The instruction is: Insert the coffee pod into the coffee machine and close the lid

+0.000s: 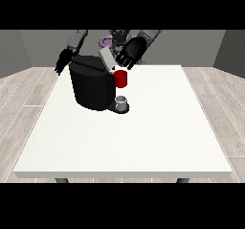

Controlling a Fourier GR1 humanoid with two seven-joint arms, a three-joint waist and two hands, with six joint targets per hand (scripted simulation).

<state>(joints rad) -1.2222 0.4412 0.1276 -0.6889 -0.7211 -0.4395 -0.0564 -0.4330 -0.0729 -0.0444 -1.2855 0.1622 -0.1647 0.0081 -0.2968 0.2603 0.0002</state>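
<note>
A black coffee machine [91, 85] stands on the white table [143, 127] at the back left. Its grey lid [107, 58] is tilted up, half open. The hand at the view's right [131, 51] hangs just right of the lid and is clear of its upper edge; its fingers look curled. A separate red coffee pod shows at the machine's front, and a small grey cup [122, 101] sits below it on the machine's base. The hand at the view's left [62, 61] hangs behind the machine's left side, apart from it.
The table's front edge [124, 174] runs near the camera. A purple ring [104, 42] shows on the robot's chest behind the machine.
</note>
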